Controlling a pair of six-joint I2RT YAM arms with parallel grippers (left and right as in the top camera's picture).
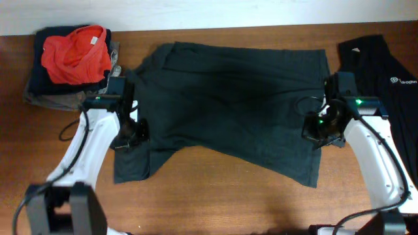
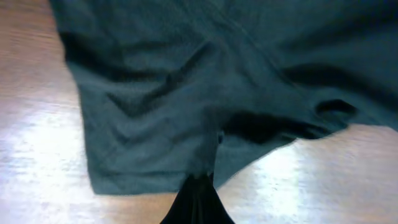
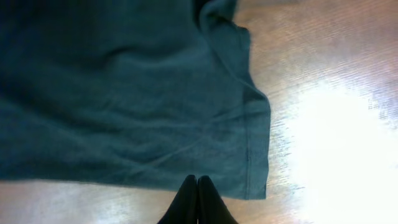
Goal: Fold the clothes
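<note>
A dark short-sleeved shirt (image 1: 228, 104) lies spread across the middle of the table, somewhat skewed. My left gripper (image 1: 134, 132) is at its left sleeve. In the left wrist view the fingers (image 2: 208, 171) are shut above the shirt (image 2: 186, 93), and the cloth lies on the table below their tips. My right gripper (image 1: 320, 128) is at the shirt's right edge. In the right wrist view its fingers (image 3: 198, 180) are shut, with the tips just over the hem of the shirt (image 3: 124, 93). The cloth lies flat there, near a corner.
A second black shirt with a small white logo (image 1: 392, 72) lies at the far right edge. A pile of folded dark clothes topped by a red garment (image 1: 75, 55) sits at the back left. Bare wooden table (image 1: 215, 196) runs along the front.
</note>
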